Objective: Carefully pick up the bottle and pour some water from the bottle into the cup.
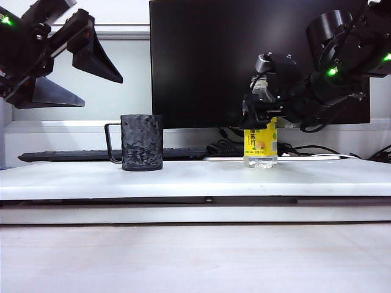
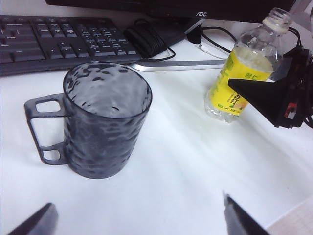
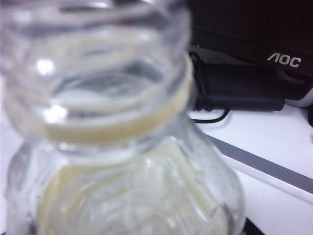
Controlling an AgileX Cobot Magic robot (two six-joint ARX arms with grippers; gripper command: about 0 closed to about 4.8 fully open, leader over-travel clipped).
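I see the cup (image 1: 142, 142) upright on the white surface (image 1: 195, 180), its handle at nine o'clock. The bottle (image 1: 260, 145) stands upright, well apart from the cup at its three o'clock, yellow label facing me. My right pincer (image 1: 261, 105) sits over the bottle's neck and shoulder, jaws spread wide; contact not discernible. My left pincer (image 1: 73, 70) hangs at eleven o'clock above the cup, jaws wide apart, holding nothing. A dark monitor (image 1: 244, 55) and keyboard (image 1: 67, 155) lie behind.
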